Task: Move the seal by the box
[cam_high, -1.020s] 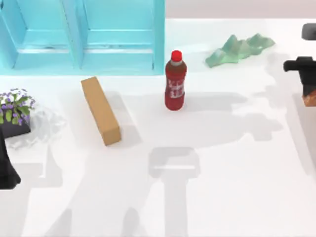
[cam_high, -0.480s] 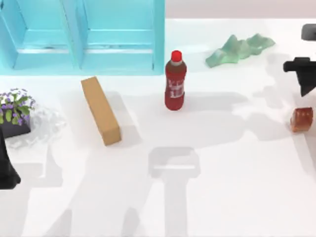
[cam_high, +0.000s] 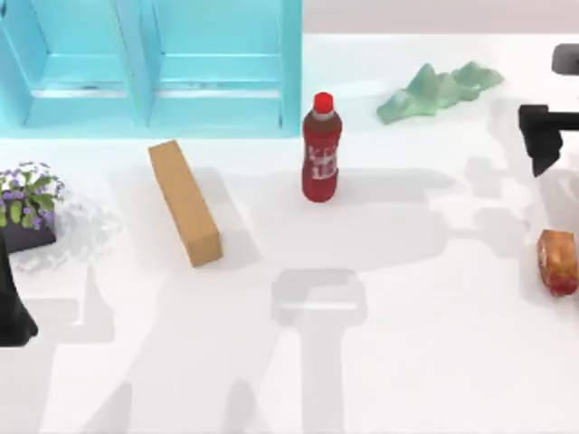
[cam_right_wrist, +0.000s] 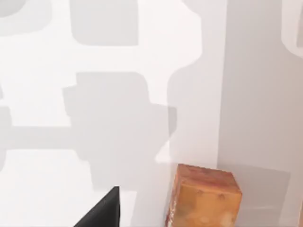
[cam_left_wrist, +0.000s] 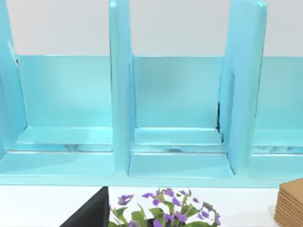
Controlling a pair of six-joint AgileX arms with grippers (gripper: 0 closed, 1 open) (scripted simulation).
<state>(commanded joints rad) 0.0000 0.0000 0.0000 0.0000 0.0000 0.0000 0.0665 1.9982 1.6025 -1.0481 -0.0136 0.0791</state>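
The seal (cam_high: 557, 260), a small glossy reddish-brown block, lies on the white table near the right edge, far from the box. The box (cam_high: 185, 202), a long tan cuboid, lies left of centre in front of the cabinet. My right gripper (cam_high: 543, 143) hangs at the right edge, behind the seal and apart from it, open and holding nothing. In the right wrist view the seal (cam_right_wrist: 203, 196) shows beside one dark finger (cam_right_wrist: 102, 210). My left gripper (cam_high: 13, 312) is parked at the left edge, open.
A red bottle (cam_high: 321, 149) stands mid-table between box and seal. A teal cabinet (cam_high: 149, 63) fills the back left. A pale green lumpy figure (cam_high: 439, 89) lies at the back right. A pot of purple flowers (cam_high: 27, 203) sits at the left edge.
The seal has come away from under the right gripper and moved toward the table's front, ending on its side. The right gripper has opened but stayed in place. The left arm has not moved.
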